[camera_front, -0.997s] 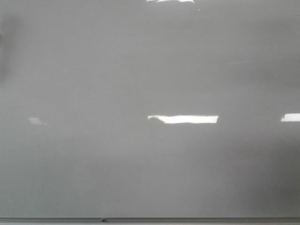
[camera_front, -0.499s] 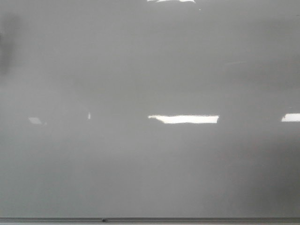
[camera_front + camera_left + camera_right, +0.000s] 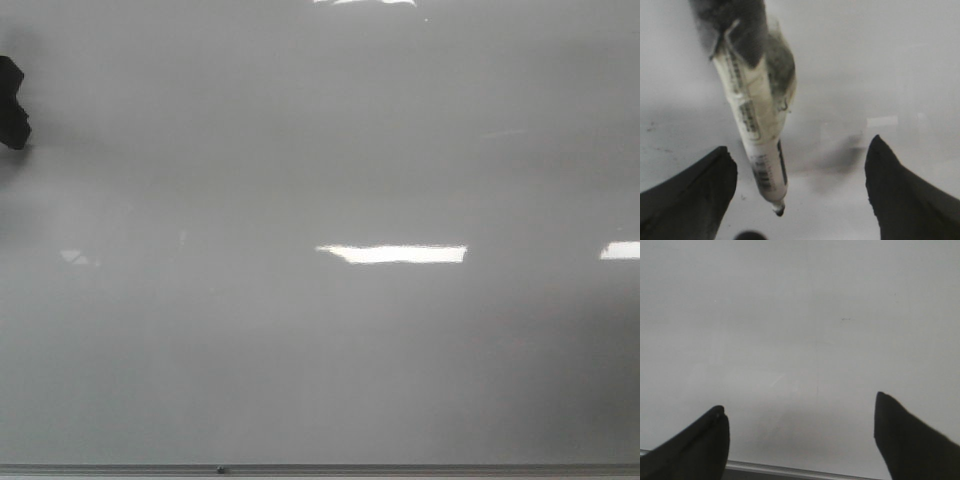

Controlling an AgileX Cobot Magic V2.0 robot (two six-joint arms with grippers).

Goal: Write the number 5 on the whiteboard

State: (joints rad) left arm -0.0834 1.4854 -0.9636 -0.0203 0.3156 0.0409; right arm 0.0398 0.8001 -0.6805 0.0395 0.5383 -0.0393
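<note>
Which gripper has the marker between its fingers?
The left gripper: the white marker hangs between its spread fingers, touching neither, tip toward the whiteboard. The right gripper shows only bare board between its fingers.

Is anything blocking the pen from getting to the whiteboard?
Nothing visible does. In the left wrist view the marker points tip-first at the whiteboard, with only bare board around the tip. The front view shows no 5 written yet, only a dark shape at the left edge.
</note>
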